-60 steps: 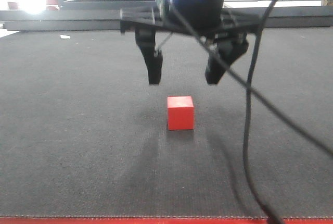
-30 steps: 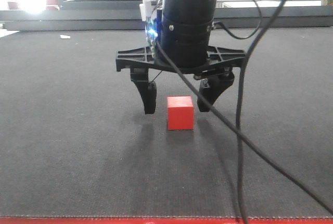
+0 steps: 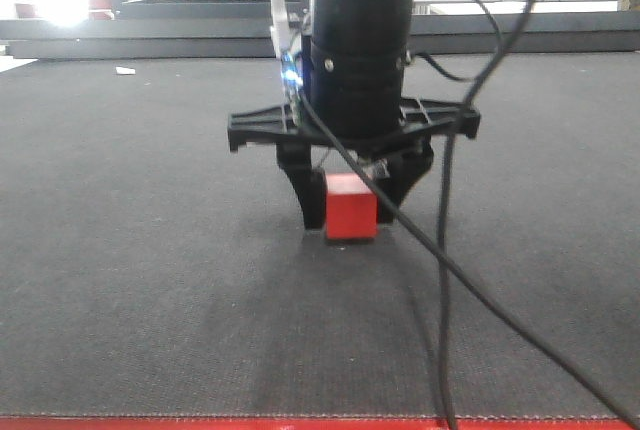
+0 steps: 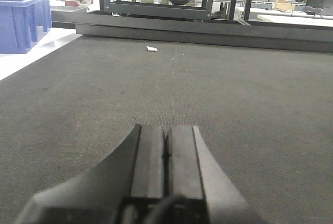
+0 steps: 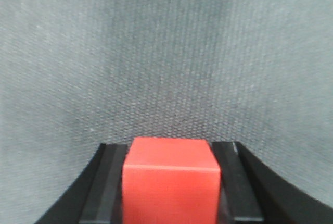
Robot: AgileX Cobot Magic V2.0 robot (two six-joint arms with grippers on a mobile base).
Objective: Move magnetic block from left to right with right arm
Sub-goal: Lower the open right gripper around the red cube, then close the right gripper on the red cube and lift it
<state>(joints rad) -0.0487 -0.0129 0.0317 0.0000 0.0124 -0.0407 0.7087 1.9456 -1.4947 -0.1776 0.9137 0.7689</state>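
Observation:
The magnetic block [image 3: 350, 207], a small red cube, is held just off the dark grey mat [image 3: 130, 250] in the middle of the front view. My right gripper [image 3: 350, 220] stands straight over it, a black finger pressed against each side. In the right wrist view the block [image 5: 170, 182] fills the gap between the two black fingers [image 5: 106, 182], so the right gripper [image 5: 170, 148] is shut on it. My left gripper [image 4: 165, 130] hovers well above bare mat, its pads closed together on nothing.
A black cable [image 3: 450, 280] hangs from the right arm across the front of the mat. A red strip [image 3: 300, 423] marks the near table edge. A blue bin [image 4: 21, 18] stands far left, and a small white scrap [image 4: 151, 49] lies near the far black frame.
The right gripper has come down from above the block and its fingers have closed in from wide apart onto the block's sides. The block has stayed in about the same place.

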